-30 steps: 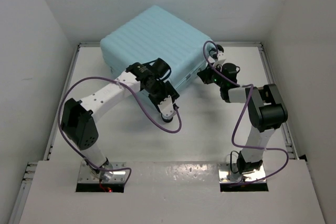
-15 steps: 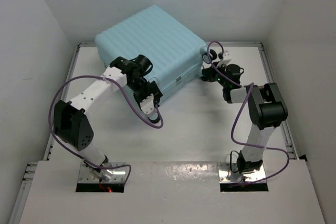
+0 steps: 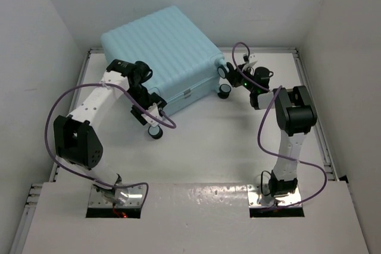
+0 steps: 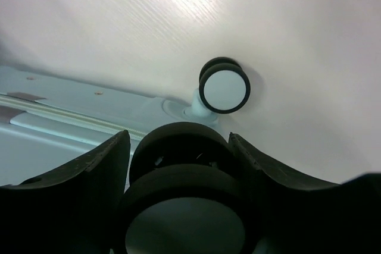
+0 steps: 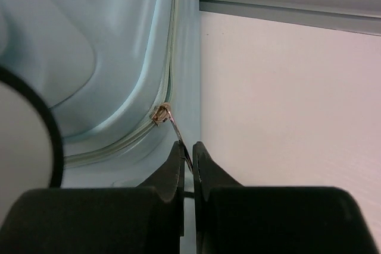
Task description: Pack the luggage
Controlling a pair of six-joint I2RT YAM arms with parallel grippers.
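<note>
Luggage [image 3: 161, 46]: rigid ribbed shell, probably bulky and slick. Lies closed on desk [image 3: 238, 135]. Left fingers [image 4: 77, 176] spread, wheel [image 4: 178, 171] between them. Right fingers [image 5: 161, 206] pinched on zip pull [image 5: 175, 129], the likeliest hold for opening.

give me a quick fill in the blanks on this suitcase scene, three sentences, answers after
1. The right tool pinches the ____ pull of the luggage.
2. The fingers of the left tool stand either side of a black-and-white ____.
3. The luggage lies on the table with its shell ____.
Missing words: zipper; wheel; closed.
</note>
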